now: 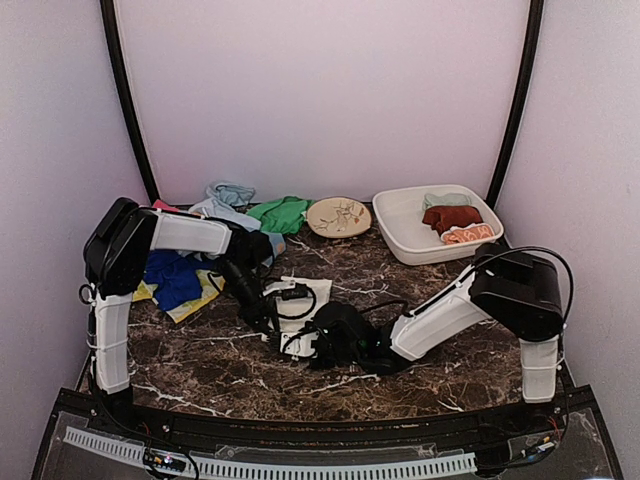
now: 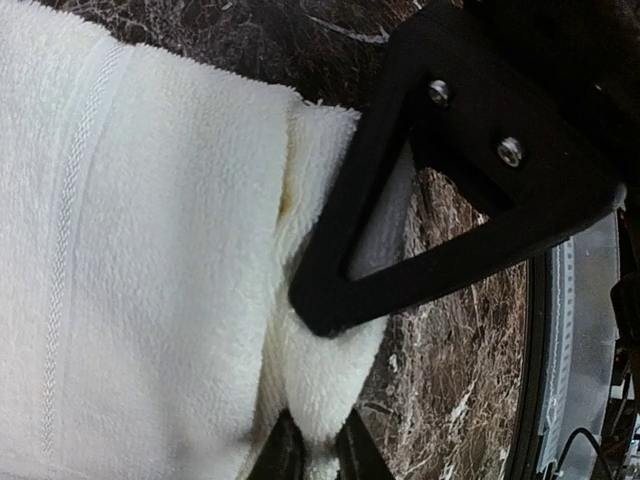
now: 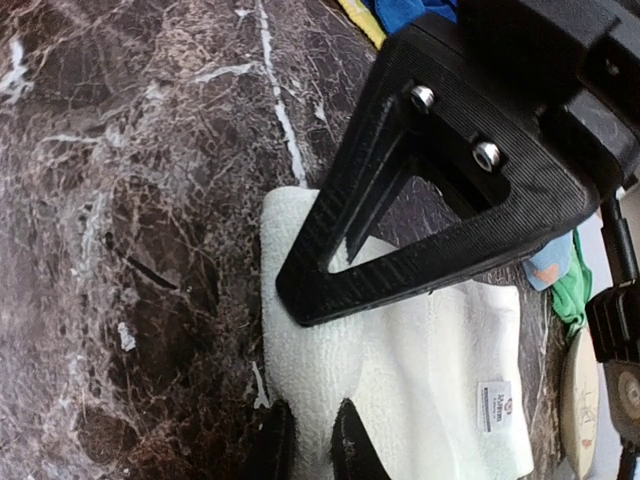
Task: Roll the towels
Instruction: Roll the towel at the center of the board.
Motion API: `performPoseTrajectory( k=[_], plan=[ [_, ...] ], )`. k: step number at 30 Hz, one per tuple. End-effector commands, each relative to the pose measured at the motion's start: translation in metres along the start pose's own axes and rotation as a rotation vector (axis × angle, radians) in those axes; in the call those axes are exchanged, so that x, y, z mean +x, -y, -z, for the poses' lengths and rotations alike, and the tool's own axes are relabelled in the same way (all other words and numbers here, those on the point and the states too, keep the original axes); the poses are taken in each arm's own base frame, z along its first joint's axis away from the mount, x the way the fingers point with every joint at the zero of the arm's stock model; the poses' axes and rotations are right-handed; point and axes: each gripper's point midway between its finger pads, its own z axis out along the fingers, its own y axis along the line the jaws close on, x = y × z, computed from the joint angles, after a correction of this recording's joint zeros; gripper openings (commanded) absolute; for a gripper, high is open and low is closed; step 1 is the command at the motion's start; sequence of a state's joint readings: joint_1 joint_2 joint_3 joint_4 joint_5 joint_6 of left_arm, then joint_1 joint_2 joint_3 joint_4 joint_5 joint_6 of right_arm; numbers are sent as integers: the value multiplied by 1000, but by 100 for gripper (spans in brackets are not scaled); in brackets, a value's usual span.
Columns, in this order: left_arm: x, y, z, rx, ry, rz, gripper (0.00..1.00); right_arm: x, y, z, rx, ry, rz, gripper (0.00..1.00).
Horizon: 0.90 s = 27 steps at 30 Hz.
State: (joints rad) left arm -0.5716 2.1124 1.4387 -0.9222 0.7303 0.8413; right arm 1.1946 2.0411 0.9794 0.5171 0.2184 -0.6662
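— Left hand (image 2: 300,375) is nearly shut, nipping a fold at one edge of the white towel (image 2: 150,250); right hand (image 3: 297,370) looks the same, pinched on that edge just beside it
— Where's the towel lying?
— Flat on the bench (image 1: 200,365), front middle, between the two arms; blue towel (image 1: 172,278) and green towel (image 1: 280,212) wait back left, and a red towel (image 1: 450,216) sits in the tub (image 1: 400,235), back right, rolled by the look of it
— Which step, then?
— Start of the roll, I'd say: edge gripped, no roll formed that I can see
— And next?
— Both hands should lift that edge a little and carry it over the cloth together, level, so the roll comes out straight; if one grip slips, I'd expect it to go crooked
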Motion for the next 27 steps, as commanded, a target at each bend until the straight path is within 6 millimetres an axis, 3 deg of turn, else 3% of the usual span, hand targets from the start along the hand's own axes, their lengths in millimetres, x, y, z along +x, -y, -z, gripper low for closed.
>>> performPoseTrajectory(
  k=[1, 6, 8, 11, 15, 22, 27],
  plan=[
    [3, 4, 8, 38, 25, 36, 18, 15, -5, -9, -50, -41, -104, 10],
    [0, 6, 31, 21, 115, 30, 31, 29, -18, -13, -151, -95, -229, 9],
    [3, 5, 46, 4, 173, 39, 42, 33, -21, -13, -199, -105, -309, 6],
    [14, 3, 66, -37, 268, 59, 44, 36, -21, -9, -264, -104, -452, 0],
    [31, -3, 87, -159, 330, 31, 44, 35, -21, -2, -346, -86, -595, 0],
    [29, 14, 98, -297, 334, -115, 43, 32, -24, 4, -621, -102, -932, 0],
    [17, 23, 74, -357, 216, -258, 44, 30, -21, 3, -793, -123, -1166, 0]
  ],
)
